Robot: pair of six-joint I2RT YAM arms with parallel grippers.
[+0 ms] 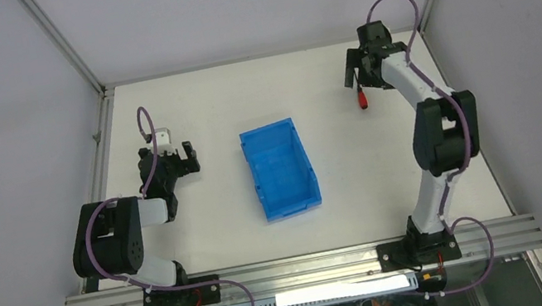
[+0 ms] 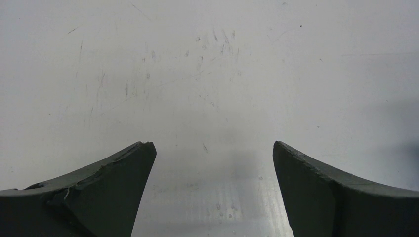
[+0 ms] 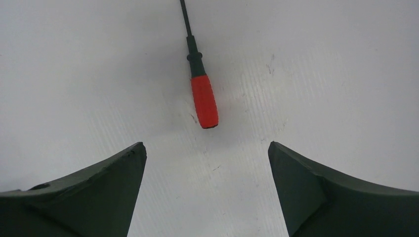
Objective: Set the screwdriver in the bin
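Observation:
The screwdriver point(image 1: 362, 98), with a red handle and a thin black shaft, lies flat on the white table at the back right. In the right wrist view the screwdriver point(image 3: 204, 101) lies just ahead of the fingertips, handle end nearest, shaft running off the top edge. My right gripper point(image 1: 360, 80) point(image 3: 205, 145) hovers over it, open, touching nothing. The blue bin point(image 1: 268, 129) stands open-topped at the table's middle, to the left of the screwdriver. My left gripper point(image 1: 188, 157) point(image 2: 213, 144) is open over bare table, left of the bin.
Grey enclosure walls and aluminium frame posts point(image 1: 65, 42) border the table on the left, back and right. The arm bases sit on the rail point(image 1: 297, 270) at the near edge.

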